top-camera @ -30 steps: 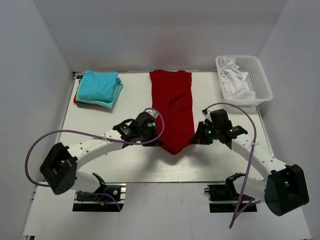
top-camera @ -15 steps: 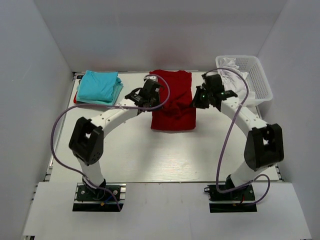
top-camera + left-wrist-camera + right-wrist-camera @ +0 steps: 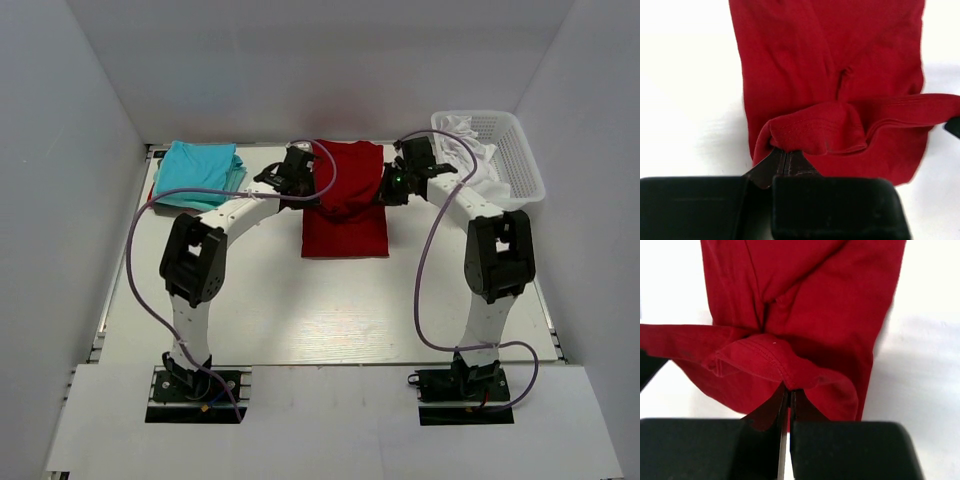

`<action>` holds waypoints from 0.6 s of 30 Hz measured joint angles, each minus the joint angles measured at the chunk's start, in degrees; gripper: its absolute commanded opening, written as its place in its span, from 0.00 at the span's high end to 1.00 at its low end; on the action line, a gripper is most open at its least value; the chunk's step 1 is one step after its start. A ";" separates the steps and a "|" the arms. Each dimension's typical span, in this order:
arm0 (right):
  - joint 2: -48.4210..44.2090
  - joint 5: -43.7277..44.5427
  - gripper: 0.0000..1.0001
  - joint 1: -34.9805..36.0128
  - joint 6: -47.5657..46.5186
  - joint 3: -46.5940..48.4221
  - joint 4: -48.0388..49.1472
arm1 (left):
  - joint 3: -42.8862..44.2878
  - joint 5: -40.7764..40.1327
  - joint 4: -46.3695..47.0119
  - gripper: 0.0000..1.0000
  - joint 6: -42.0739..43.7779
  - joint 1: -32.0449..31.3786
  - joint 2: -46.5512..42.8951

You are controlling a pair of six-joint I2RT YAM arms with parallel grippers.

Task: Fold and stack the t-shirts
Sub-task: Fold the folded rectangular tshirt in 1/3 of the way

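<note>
The left tool [image 3: 785, 156] and right tool [image 3: 790, 392], both clamped on the dark red t-shirt [image 3: 345, 230], have swung its hem forward: half-fold nearly laid.

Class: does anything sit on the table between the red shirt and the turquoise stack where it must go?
Nothing visible: bare table lies between red shirt and turquoise stack; only the left arm crosses above.

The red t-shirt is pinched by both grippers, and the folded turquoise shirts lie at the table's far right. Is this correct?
No. The turquoise shirts lie at the far left, as the top view shows; the part about the red t-shirt holds.
</note>
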 measured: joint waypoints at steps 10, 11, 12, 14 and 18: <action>9.14 -2.45 0.19 -1.44 -1.62 11.13 -1.11 | 10.84 0.87 -1.25 0.01 0.46 3.21 10.21; 10.91 -2.47 0.10 -1.75 -1.53 13.55 -1.84 | 14.16 1.11 -1.68 0.01 0.46 3.69 12.31; 13.05 -2.47 0.10 -2.10 -1.97 16.92 -3.04 | 18.03 1.22 -2.71 0.01 0.68 4.17 14.53; 16.74 -2.64 0.10 -2.82 -2.62 22.84 -4.28 | 25.29 1.68 -4.57 0.01 1.09 5.05 18.53; 16.39 -3.43 0.10 -3.67 -3.28 23.15 -4.96 | 25.88 3.28 -6.01 0.01 1.51 6.34 18.18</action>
